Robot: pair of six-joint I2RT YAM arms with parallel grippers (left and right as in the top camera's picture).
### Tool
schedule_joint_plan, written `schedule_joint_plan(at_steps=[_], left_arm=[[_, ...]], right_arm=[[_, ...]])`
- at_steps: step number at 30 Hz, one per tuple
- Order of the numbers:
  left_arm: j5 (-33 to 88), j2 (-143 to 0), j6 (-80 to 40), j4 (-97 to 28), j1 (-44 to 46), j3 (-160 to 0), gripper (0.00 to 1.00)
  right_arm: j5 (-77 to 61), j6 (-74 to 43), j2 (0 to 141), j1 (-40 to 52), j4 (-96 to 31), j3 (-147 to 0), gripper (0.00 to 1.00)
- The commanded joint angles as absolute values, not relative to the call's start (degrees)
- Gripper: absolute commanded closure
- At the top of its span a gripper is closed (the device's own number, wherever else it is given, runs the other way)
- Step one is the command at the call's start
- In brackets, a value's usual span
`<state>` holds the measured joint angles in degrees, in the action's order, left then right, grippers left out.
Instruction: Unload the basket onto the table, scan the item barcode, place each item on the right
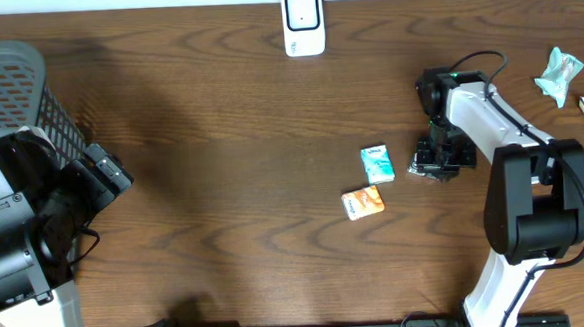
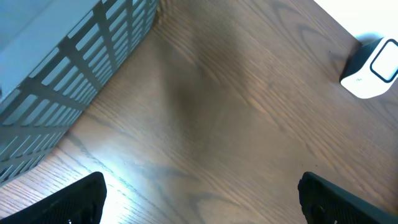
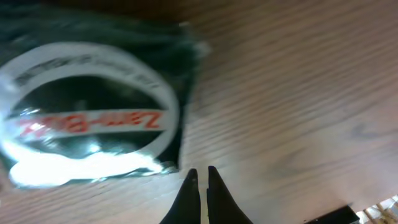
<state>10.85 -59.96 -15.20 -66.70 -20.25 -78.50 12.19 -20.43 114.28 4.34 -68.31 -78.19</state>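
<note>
Overhead, the scanner (image 1: 304,23) stands at the far edge of the table (image 1: 221,137), with bare wood between it and the teal pack (image 1: 376,164) and orange pack (image 1: 363,203). The right gripper (image 1: 440,162) sits low just right of the teal pack. The left gripper (image 1: 108,178) is beside the grey basket (image 1: 8,88).

Left wrist: jaws spread wide over bare wood, basket wall at the left.

Right wrist: fingers pinched together, holding nothing. The dark green pack (image 3: 93,93) lies flat, its corner just beside their tips.
</note>
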Motion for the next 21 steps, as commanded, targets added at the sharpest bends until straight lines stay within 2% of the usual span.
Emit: schedule_joint_plan(at_steps=[1, 7, 9, 12, 21], left_arm=[[11.4, -60.0, -15.3, -66.8, -20.6, -79.4, 0.02], [11.4, -60.0, -15.3, -66.8, -20.6, -79.4, 0.02], [11.4, -60.0, -15.3, -66.8, -20.6, -79.4, 0.03], [11.4, -60.0, -15.3, -66.8, -20.6, -79.4, 0.02], [11.4, -60.0, -15.3, -66.8, -20.6, -79.4, 0.02]], right_arm=[[14.6, -22.2, 114.5, 2.2, -68.5, -77.9, 0.99], [13.6, -22.2, 114.5, -2.6, -66.9, -77.8, 0.99], [8.2, -20.5, 114.5, -3.8, -63.8, -76.3, 0.99], [-1.1, -15.9, 114.5, -3.3, -59.7, -72.8, 0.99], [-12.9, -16.3, 114.5, 0.8, -50.7, -69.1, 0.99]])
